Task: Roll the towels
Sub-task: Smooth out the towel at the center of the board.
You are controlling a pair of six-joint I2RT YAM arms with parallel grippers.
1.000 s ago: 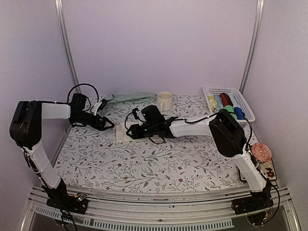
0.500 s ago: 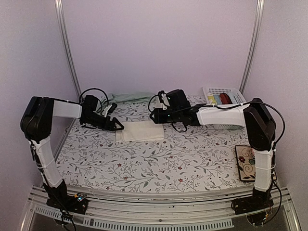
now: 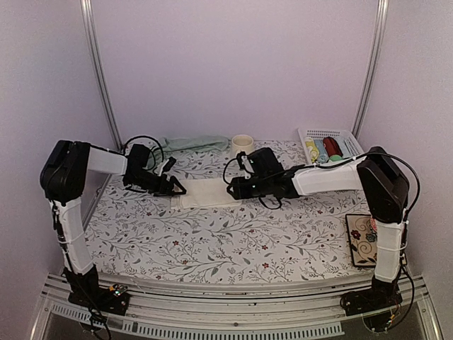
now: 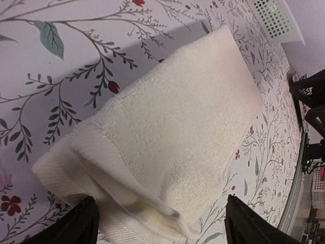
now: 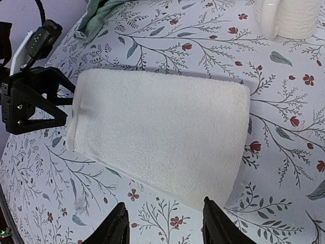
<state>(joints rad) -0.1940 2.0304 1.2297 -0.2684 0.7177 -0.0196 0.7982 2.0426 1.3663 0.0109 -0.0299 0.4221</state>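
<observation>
White flowered tablecloth: it is lying over the whole table, under everything that I am naming here.
Patterned tile: it is lying near the right edge, close to my right base and well apart from both towels. I am not needing it for this task.
My left gripper: it is standing low at the left short end of the cream towel. Its fingers are wide apart and are closing on that end.
Cream towel: it is lying in the middle of the table, between my two grippers. It is folded flat, and the wrist view is showing several layers at the end. I am judging it as folded only, not yet rolled.
My right gripper: it is hanging just above the right part of the cream towel. Its fingers are apart and are holding nothing.
Mug: it is standing behind the cream towel, apart from it.
Green towel: it is lying crumpled at the far edge by the back wall, left of the mug. Neither gripper is touching it.
Basket: it is sitting in the far right corner with coloured things inside, too small to name.
Progress: I am judging the task as near its beginning. Neither towel is rolled. The cream one is waiting for rolling, and the green one is waiting for flattening and then rolling.
</observation>
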